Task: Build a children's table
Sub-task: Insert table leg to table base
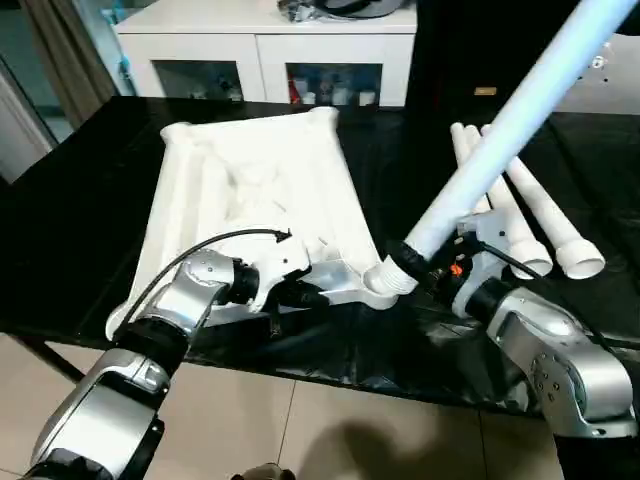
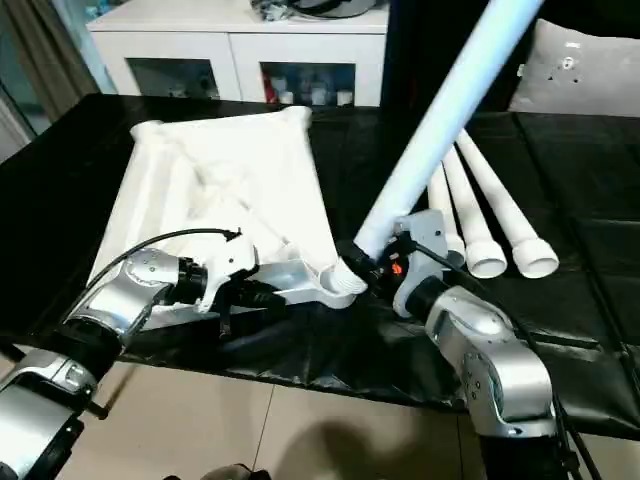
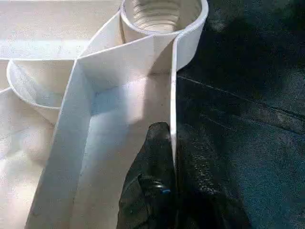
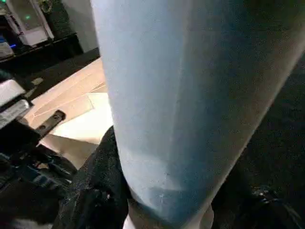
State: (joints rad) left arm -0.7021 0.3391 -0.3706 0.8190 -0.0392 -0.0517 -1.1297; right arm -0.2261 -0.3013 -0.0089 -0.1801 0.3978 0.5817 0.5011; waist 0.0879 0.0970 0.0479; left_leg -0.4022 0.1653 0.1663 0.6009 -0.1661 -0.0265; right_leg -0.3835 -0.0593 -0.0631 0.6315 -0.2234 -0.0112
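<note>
Head view, left eye: white tabletop [image 1: 255, 190] lies underside up on the black table [image 1: 80, 230], ribs showing. All places below are given from the tabletop. Left gripper [image 1: 300, 293] sits at its near edge, clamped on the rim just beside the near corner socket [image 1: 378, 287]. Right gripper [image 1: 420, 262] is at that same corner, black fingers wrapped round the lower end of a long white leg [image 1: 505, 130]. The leg slants up and away from the socket toward the robot's right, out of the top of the picture; its bottom end meets the socket. Three more legs [image 1: 525, 215] lie side by side on the black table, to the robot's right of the tabletop, well apart from it. White cabinet [image 1: 270, 45] stands beyond the far edge.

Head view, right eye: same layout. Grey cushion [image 2: 585, 70] lies beyond the spare legs, far right of the tabletop.

Left wrist view: black fingers [image 3: 155, 191] pressed together, pinching the thin upright rim wall of the tabletop between them. The round ribbed socket sits just past the fingertips along that wall. Black table surface lies beside the rim.

Right wrist view: the leg runs close to the camera, black fingers [image 4: 97, 186] squeezed against its sides. Tabletop and the left gripper's body lie behind it.
</note>
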